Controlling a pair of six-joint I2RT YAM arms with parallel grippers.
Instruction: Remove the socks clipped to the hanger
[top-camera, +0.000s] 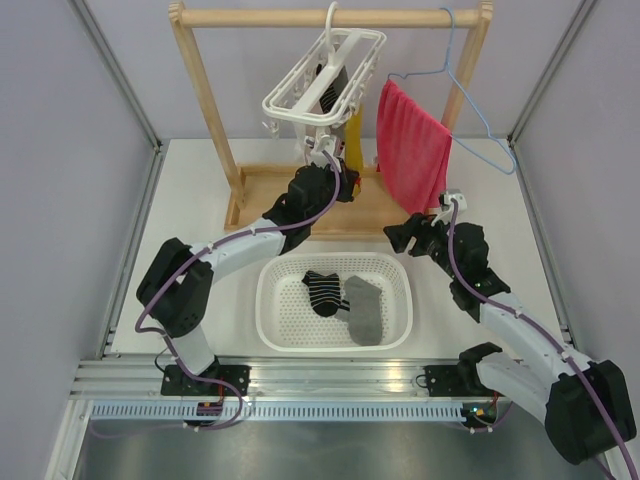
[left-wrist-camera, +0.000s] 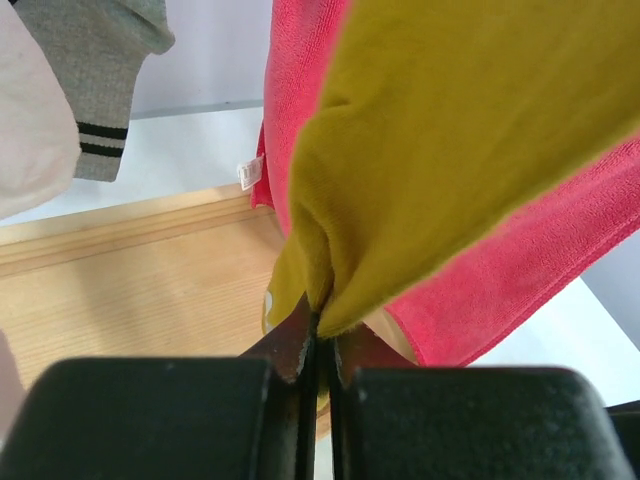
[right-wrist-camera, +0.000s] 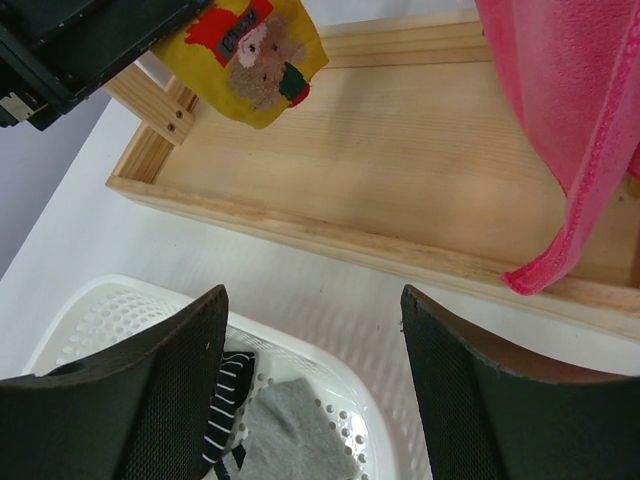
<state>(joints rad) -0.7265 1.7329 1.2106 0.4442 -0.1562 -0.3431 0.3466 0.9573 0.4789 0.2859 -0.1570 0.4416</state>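
Left arm (top-camera: 250, 245) far forward — left gripper (left-wrist-camera: 318, 340) tight on the yellow sock (left-wrist-camera: 450, 150).

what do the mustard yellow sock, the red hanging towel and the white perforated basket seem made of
The mustard yellow sock: soft knit fabric, matte, creasing where pinched. The red hanging towel: likely terry or microfibre, fuzzy nap, stitched edge. The white perforated basket: probably moulded plastic, smooth, with regular holes.

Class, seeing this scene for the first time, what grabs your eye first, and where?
The red towel hangs brightest, on the right of the wooden rack. Beside it, the left gripper is shut on a mustard yellow sock below the white hanger. A striped sock and a grey sock lie in the white basket.
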